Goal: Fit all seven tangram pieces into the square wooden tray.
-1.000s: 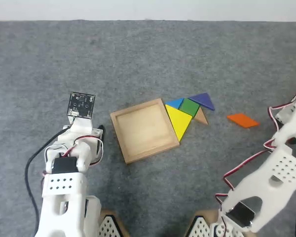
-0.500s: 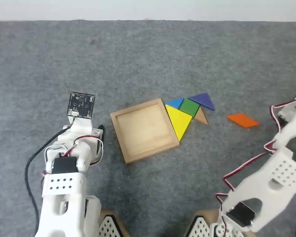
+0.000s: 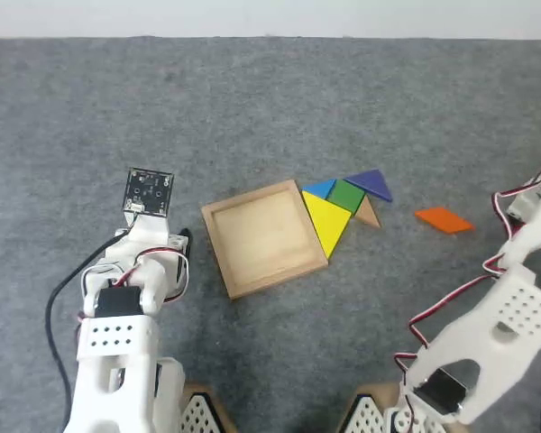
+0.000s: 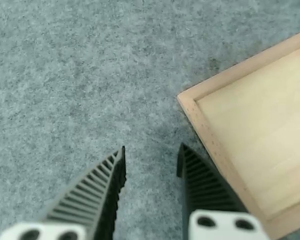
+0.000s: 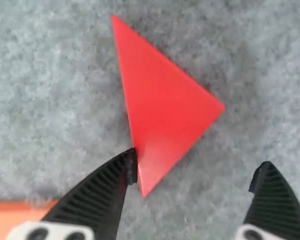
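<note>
Tray (image 3: 263, 236) of pale wood lies near the middle of the grey table (image 3: 252, 99); the yellow triangle (image 3: 325, 219) touches its side toward the right arm, clustered with the blue triangle (image 3: 319, 188), green square (image 3: 346, 195), purple triangle (image 3: 371, 183) and tan triangle (image 3: 368, 214), and the orange piece (image 3: 444, 219) lies apart, further that way. The left pincer (image 4: 151, 162) hangs released just beside a corner of the tray, grasping nothing. The right pincer (image 5: 195, 170) is also released, spread over the red triangle (image 5: 160, 107), with one finger (image 5: 115, 180) touching its edge.
</note>
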Motion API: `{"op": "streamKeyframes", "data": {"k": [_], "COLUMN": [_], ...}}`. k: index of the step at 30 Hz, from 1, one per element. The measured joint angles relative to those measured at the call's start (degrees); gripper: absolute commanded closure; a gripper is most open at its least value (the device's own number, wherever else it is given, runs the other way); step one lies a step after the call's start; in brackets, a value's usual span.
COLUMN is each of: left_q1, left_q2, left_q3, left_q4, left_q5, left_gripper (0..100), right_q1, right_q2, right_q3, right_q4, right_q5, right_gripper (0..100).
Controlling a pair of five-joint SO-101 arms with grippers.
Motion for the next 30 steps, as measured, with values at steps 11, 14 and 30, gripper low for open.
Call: {"op": "streamKeyframes", "data": {"k": [11,14,30], "left_q1": [0.0,0.0,0.0], "left_q2": [0.0,0.0,0.0], "left_q3": [0.0,0.0,0.0], "left_q4": [0.0,0.0,0.0], "left_q5": [0.0,0.0,0.0], "left_gripper": [83,83,83], "right_q1": [-0.6,-0.6,-1.1], "right_q2": [14.2,16.8,18.5], "right_q3": [-20.0,-22.9,-25.2], "right_q4": [0.0,0.0,2.0], "right_q5": [0.1,0.4,0.6], "right_gripper": [64.5,64.5,86.8]}}
